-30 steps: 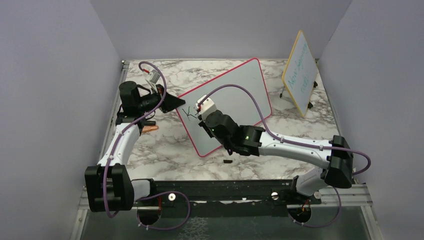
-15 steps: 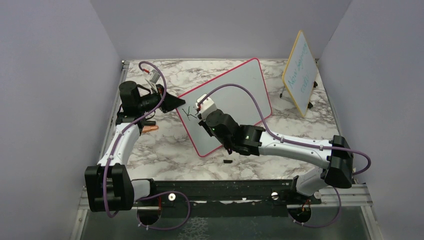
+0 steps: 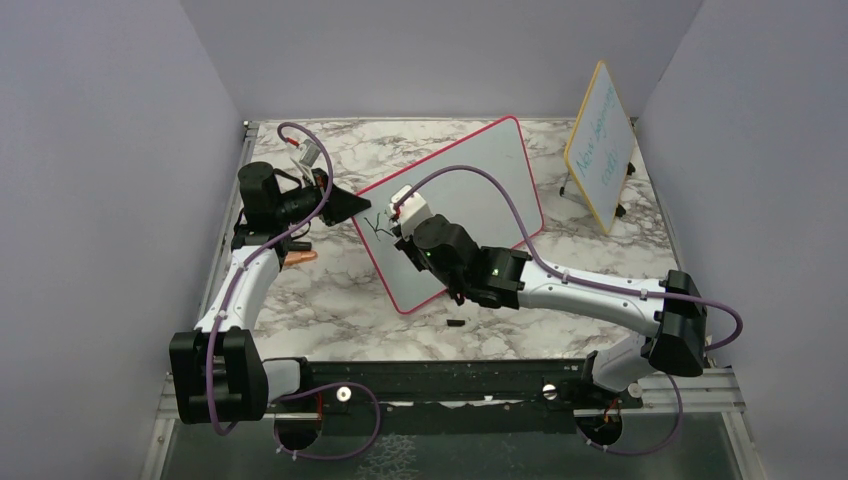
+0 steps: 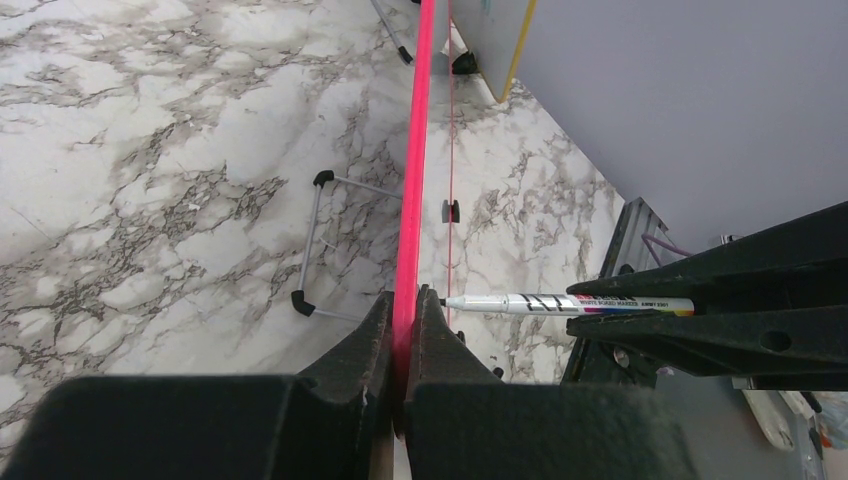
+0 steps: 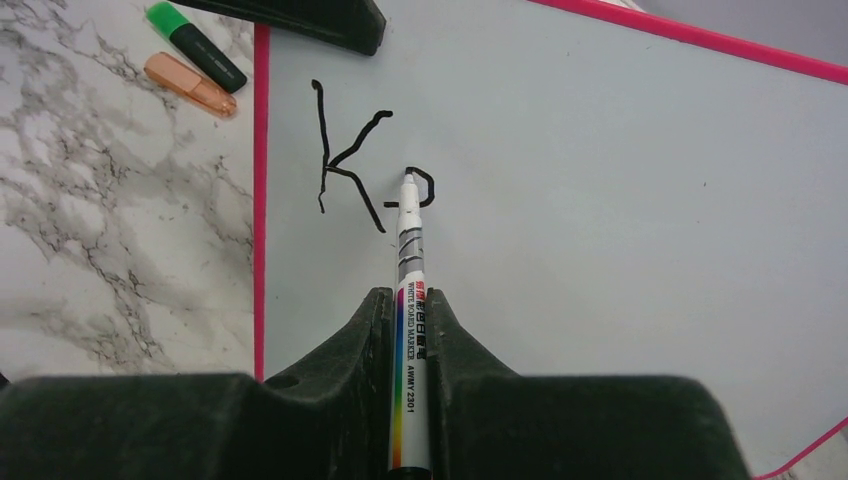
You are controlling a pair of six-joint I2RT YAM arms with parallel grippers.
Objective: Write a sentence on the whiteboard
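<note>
The whiteboard (image 3: pixel 485 150) stands tilted in the middle of the marble tabletop (image 3: pixel 330 290), turned at an angle so that its left corner points toward the left arm. The left end effector (image 4: pixel 405 330) is clenched on the pink-red frame at that corner, both fingers pressed against the thin edge. The right end effector (image 5: pixel 410 320) is clenched around a white board marker (image 5: pixel 410 260), which sticks out straight ahead between its fingers. The marker's tip touches the board face just right of the writing. Of the sentence (image 5: pixel 322 130) only a black "K" and a small open loop beside it are on the board, close to the left frame edge. A green marker (image 5: pixel 195 45) and an orange one (image 5: pixel 190 83) lie side by side on the tabletop just left of the board. A smaller yellow-framed board (image 3: pixel 600 145) with teal writing stands well apart at the far right. A small black piece (image 3: pixel 455 323) lies on the tabletop near the board's front corner
</note>
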